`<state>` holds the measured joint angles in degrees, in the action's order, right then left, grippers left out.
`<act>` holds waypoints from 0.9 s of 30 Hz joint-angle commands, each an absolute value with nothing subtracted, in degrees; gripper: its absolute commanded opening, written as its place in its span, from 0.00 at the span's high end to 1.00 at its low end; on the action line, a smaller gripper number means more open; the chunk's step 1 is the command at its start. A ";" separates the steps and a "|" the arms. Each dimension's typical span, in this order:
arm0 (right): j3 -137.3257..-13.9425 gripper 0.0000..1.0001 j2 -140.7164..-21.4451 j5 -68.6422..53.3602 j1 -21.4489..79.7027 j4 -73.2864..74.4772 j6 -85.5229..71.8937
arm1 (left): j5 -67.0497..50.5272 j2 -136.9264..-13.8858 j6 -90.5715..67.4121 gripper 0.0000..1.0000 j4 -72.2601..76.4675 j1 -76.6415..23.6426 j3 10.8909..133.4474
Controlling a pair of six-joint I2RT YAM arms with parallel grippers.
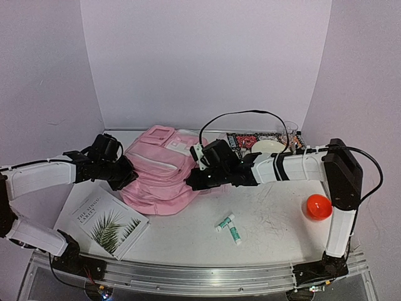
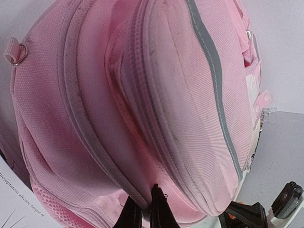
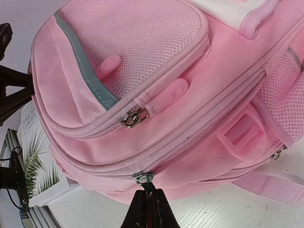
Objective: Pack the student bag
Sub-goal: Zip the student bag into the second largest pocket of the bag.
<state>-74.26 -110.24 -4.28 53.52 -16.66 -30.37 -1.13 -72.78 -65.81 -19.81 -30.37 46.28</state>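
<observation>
Right gripper [image 3: 148, 209] clamped on student bag [image 3: 156, 95] zipper pull [image 3: 143, 178]; left gripper [image 2: 145, 216] closed at its seam, hold unclear, fingers cropped

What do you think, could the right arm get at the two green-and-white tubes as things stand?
Probably, once the right arm lets go: its jaws are shut on the student bag's zip pull, and nothing stands between it and the tubes.

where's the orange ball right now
Top view: the orange ball sits at the table's right side, beside the right arm, the green-and-white tubes to its left.
</observation>
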 commanded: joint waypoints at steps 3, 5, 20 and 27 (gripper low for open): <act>-76.48 1.00 -106.94 0.00 48.60 -14.33 -25.61 | 6.93 -67.59 -61.63 1.00 -25.10 -28.13 49.73; -77.05 1.00 -107.40 0.00 47.55 -14.33 -24.47 | 6.87 -66.78 -61.61 1.00 -25.90 -28.13 49.54; -84.68 1.00 -114.19 -1.11 40.04 -14.47 -17.62 | 4.88 -64.06 -62.49 1.00 -27.79 -28.12 46.79; -88.70 1.00 -118.38 -2.22 36.47 -14.62 -16.52 | 4.20 -62.94 -62.65 1.00 -28.54 -28.14 46.50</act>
<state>-84.27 -117.62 -9.97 42.42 -13.98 -17.81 -1.54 -66.71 -64.51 -24.18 -29.96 46.05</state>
